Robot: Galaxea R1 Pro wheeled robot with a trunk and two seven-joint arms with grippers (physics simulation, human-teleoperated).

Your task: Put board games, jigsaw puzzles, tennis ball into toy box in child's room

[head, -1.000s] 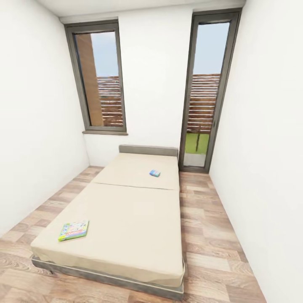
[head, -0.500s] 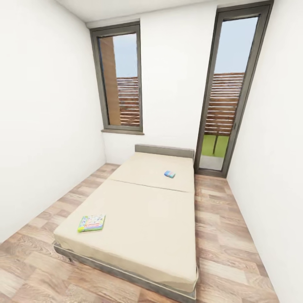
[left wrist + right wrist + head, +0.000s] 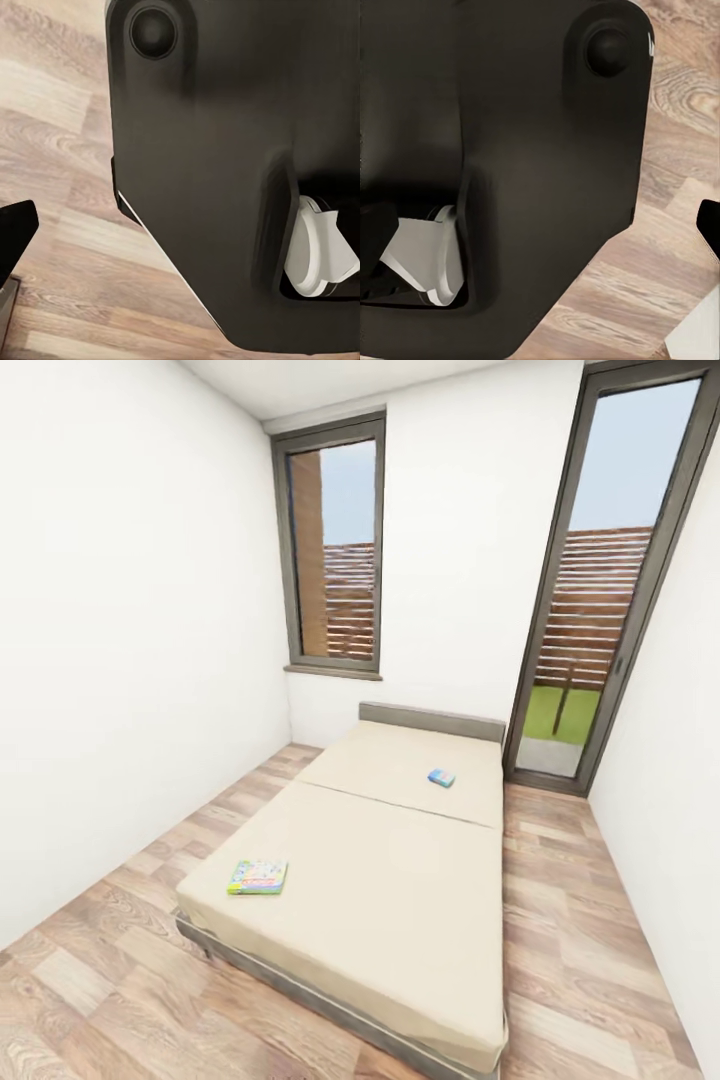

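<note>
In the head view the bed (image 3: 400, 880) runs away from me in the child's room, its beige mattress in two parts. One board game (image 3: 257, 877), larger with a green edge, lies flat near the bed's front left corner. A small blue board game (image 3: 441, 778) lies on the far part, close to the grey headboard (image 3: 430, 721). Both wrist views look onto my own dark body (image 3: 225, 150) (image 3: 510, 150) above the wood floor. A dark tip (image 3: 15, 232) at one picture edge may be a left finger. The table, toy box, jigsaw puzzles and tennis ball are out of view.
Wood-plank floor (image 3: 120, 970) lies between me and the bed and runs along both its sides. White walls close in left and right. A tall window (image 3: 335, 550) and a glass door (image 3: 600, 590) stand in the far wall.
The whole head view has swung, so the bed and windows sit further right in the picture. Both board games lie where they were on the mattress.
</note>
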